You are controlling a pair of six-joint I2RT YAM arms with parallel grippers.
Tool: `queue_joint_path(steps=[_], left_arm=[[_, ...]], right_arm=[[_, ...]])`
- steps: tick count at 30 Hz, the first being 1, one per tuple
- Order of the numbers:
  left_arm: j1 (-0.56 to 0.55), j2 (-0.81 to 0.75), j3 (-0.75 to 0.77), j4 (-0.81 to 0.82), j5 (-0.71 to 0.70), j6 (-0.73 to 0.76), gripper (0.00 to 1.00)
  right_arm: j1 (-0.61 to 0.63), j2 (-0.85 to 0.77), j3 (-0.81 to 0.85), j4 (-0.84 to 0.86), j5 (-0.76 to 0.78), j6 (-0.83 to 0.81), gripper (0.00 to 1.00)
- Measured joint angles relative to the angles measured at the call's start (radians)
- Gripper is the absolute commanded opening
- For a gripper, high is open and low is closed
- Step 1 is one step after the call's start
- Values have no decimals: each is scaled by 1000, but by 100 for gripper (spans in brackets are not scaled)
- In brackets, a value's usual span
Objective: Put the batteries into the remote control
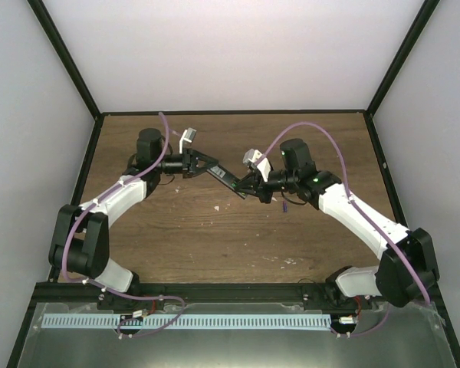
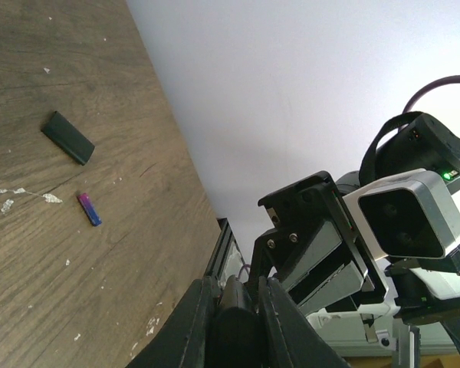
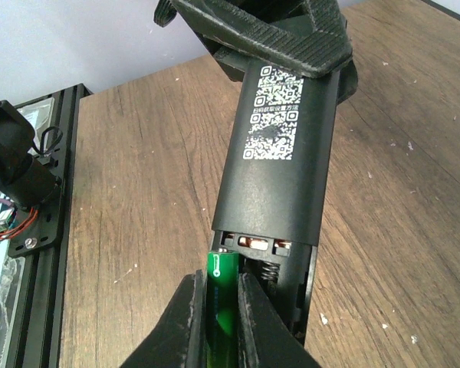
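My left claw clamps one end of the remote control above the far middle of the bench. My right claw grips the green battery at its open compartment. The purple battery lies on the bench near a black cover.

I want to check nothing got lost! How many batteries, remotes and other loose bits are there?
Batteries: 2 (green battery, purple battery)
Remote control: 1
Black flat piece, maybe the battery lid: 1
Total: 4
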State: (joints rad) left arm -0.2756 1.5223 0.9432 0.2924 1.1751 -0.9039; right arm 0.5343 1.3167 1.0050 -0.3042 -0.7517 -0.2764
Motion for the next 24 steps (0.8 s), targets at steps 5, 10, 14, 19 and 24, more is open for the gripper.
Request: queue_joint_path(steps=[5,10,14,19,24], left_arm=[[0,5,0,0,-3,0,0],[0,10,0,1,-9,0,0],[0,13,0,2,-15,0,0],[0,14,0,14,-14,0,0],[0,14,0,19,20,7,0]], right_arm=[[0,2,0,-2,10,-3,14],[0,2,0,-2,18,-6,23],[2,1,0,-2,21,-14,31],[6,-9,0,1,20,-19,42],[6,-26,13,-5,26,-8,51]])
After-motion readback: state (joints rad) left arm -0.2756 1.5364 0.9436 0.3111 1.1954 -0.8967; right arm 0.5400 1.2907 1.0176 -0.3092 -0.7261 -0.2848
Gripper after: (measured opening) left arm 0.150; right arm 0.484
